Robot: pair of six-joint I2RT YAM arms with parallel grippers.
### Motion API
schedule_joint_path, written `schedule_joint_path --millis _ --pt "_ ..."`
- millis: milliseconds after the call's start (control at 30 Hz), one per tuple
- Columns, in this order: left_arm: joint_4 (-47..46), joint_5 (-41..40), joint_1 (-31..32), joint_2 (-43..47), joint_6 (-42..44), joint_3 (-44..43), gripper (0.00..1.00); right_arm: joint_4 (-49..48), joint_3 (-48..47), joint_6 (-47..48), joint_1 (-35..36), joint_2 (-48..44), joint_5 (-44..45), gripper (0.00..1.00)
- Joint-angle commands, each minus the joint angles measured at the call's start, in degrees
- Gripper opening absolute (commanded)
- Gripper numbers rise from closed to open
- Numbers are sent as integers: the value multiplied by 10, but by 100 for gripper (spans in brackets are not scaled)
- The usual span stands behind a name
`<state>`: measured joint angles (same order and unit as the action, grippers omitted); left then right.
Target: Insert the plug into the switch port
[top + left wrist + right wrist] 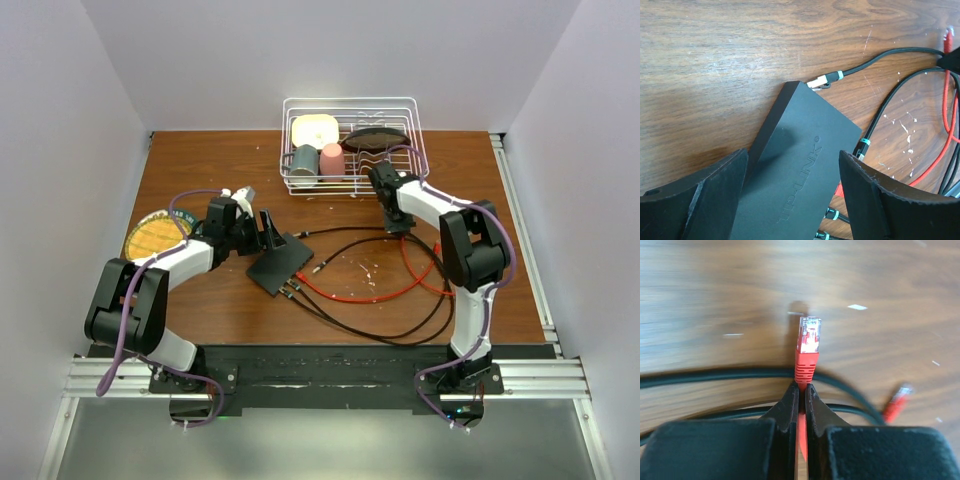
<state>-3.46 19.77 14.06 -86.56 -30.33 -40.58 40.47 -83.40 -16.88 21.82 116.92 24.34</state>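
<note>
The black switch (278, 262) lies flat left of the table's centre, with several cables plugged into its near-right edge. In the left wrist view the switch (800, 165) shows its TP-LINK top. My left gripper (268, 232) is open, its fingers (705, 200) standing on either side of the switch and apart from it. My right gripper (397, 222) is shut on the red cable just behind its plug (807, 347), which sticks out past the fingertips above the table. This gripper (801, 386) is well to the right of the switch.
A loose black cable plug (820, 81) lies at the switch's far corner. Black and red cables (400, 290) loop over the table's middle and right. A white wire rack (350, 145) with cups stands at the back. A yellow plate (155, 237) is at the left.
</note>
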Motion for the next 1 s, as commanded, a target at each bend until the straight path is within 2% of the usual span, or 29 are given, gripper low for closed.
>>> schedule_joint_path --millis 0,133,200,333,567,667,733,833,867,933,967 --pt "-8 12 1 11 16 4 78 22 3 -21 -25 8 43 0" --pt "-7 13 1 19 18 7 78 1 2 -11 -22 -23 28 0" --pt "-9 17 1 18 18 8 78 -13 6 -3 -14 -71 32 0" --pt "-37 42 2 23 12 20 78 -2 -4 11 28 -129 48 0" --pt "-50 34 17 70 14 23 75 37 -12 7 107 -151 56 0" --pt "-49 22 28 93 18 22 72 28 6 4 125 -149 34 0" --pt "-49 21 33 98 18 19 69 12 26 15 136 -148 -10 0" --pt "-51 26 46 94 25 13 51 -14 39 29 150 -133 -69 0" --pt "-51 28 54 90 27 11 31 -19 39 29 154 -118 -77 0" --pt "-54 30 62 80 29 9 15 -26 36 32 169 -101 -93 0" --pt "-55 29 71 75 29 8 1 -29 35 31 175 -86 -94 0"
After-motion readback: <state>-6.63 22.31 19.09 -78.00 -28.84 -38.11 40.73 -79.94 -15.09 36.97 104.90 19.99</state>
